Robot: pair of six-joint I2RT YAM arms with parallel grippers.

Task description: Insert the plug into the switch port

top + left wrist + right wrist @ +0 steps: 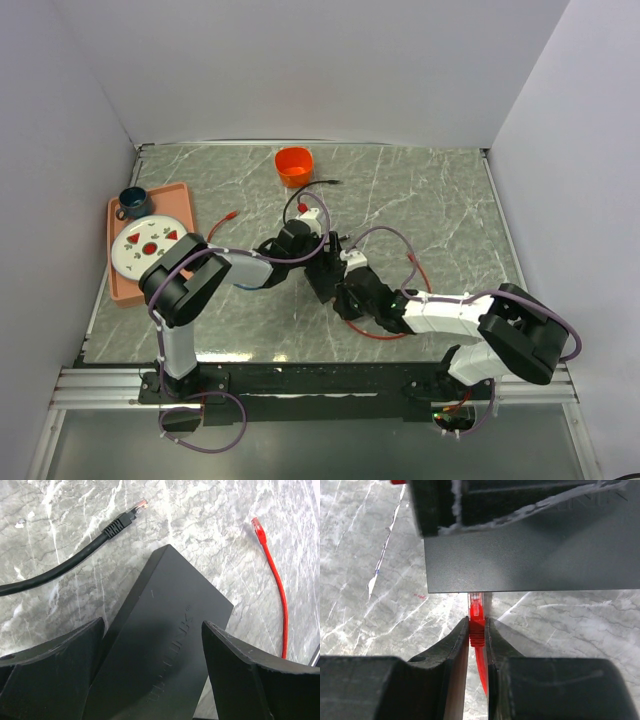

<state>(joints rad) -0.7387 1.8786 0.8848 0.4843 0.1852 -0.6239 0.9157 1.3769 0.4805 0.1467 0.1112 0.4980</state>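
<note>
The flat black box (172,600) lies on the marble, and my left gripper (152,625) reaches over it with wide jaws. My right gripper (477,622) is shut on the red plug (476,611). The plug's clear tip meets the box's near long edge (530,565). The switch port itself is hidden under that edge. In the top view both grippers meet at the box (320,278) mid-table, the left gripper (305,245) behind it and the right gripper (342,287) in front. The red cable (380,335) trails back from the plug.
A black cable with a clear plug (125,519) lies beyond the box, and a second red plug end (257,526) is to its right. An orange cup (294,165) stands at the back. A tray (185,195) with a plate and a blue cup sits at the left.
</note>
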